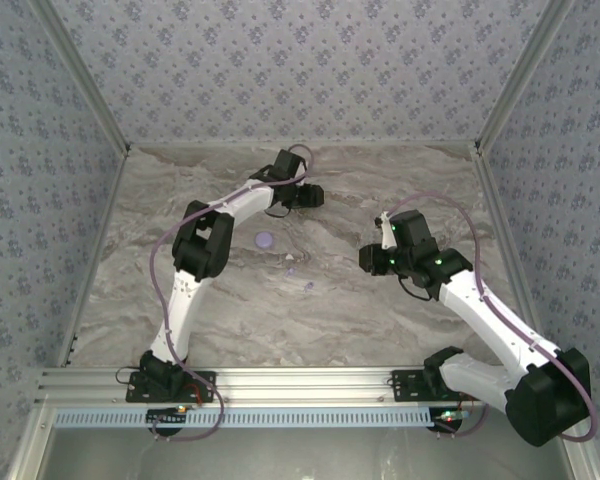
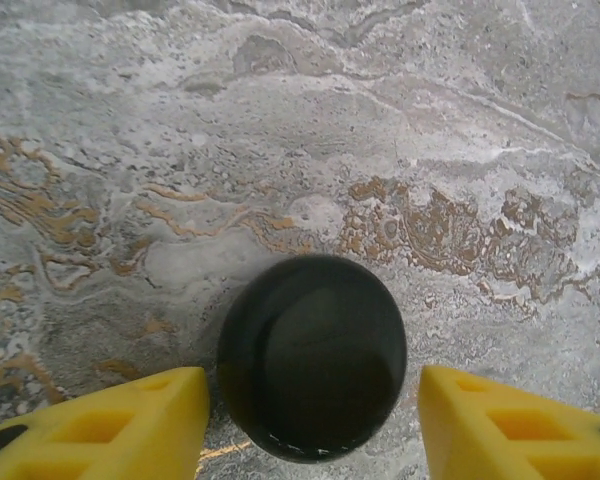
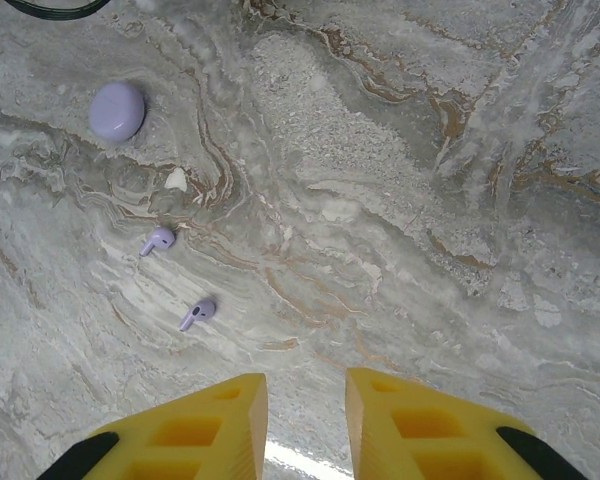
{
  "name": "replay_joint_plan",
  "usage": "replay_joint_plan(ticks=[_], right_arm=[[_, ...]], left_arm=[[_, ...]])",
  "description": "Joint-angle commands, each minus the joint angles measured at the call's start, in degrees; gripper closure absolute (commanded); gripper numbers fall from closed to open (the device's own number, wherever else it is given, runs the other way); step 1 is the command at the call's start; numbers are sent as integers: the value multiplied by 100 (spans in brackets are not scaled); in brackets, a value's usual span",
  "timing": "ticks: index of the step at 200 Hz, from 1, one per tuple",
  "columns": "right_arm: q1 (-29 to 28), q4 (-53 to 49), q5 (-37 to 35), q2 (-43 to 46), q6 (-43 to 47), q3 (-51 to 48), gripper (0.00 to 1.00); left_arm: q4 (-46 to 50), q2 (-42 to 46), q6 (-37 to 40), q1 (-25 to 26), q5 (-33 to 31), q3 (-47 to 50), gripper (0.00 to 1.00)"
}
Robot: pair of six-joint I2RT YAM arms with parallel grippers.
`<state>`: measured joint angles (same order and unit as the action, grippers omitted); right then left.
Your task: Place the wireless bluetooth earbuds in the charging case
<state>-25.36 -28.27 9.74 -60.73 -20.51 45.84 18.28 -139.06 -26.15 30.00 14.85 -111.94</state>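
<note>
From the top external view, the left end effector (image 1: 302, 196) sits in the upper middle of the frame over the marbled surface (image 1: 280, 325), and its jaw state cannot be read from here; the right end effector (image 1: 370, 258) hangs right of centre; below and left of the left end effector, left of centre, lies the round purple case (image 1: 265, 240), with the nearer purple earbud (image 1: 291, 270) and the farther purple earbud (image 1: 308, 286) loose on the surface to its lower right, apart from the case and from each other; from the left wrist, the left end effector (image 2: 312, 372) stands wide, one yellow finger in each lower corner, and a round black case (image 2: 312, 355) sits on the surface between them at the bottom centre with a gap on either side, so nothing is held; its lid looks shut, and whether it has buds inside cannot be told; from the right wrist, the right end effector (image 3: 306, 385) at the bottom edge is narrow and empty, well apart from the purple case (image 3: 117, 110) in the upper left, which also looks closed, and from the two purple earbuds (image 3: 158, 240) (image 3: 197, 313) lying left of centre; as a judgement, the purple pair is wholly undone: that case needs opening and both buds need picking up and seating, while the black case seems to be set down.
</note>
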Motion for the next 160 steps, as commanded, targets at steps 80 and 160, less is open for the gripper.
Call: replay_joint_plan(ticks=[80, 160], right_arm=[[17, -83, -272, -42, -6, -83, 70], [116, -41, -376, -80, 171, -114, 65]], left_arm=[[-3, 2306, 705, 4, -1629, 1830, 38], [531, 4305, 398, 13, -2623, 4015, 34]])
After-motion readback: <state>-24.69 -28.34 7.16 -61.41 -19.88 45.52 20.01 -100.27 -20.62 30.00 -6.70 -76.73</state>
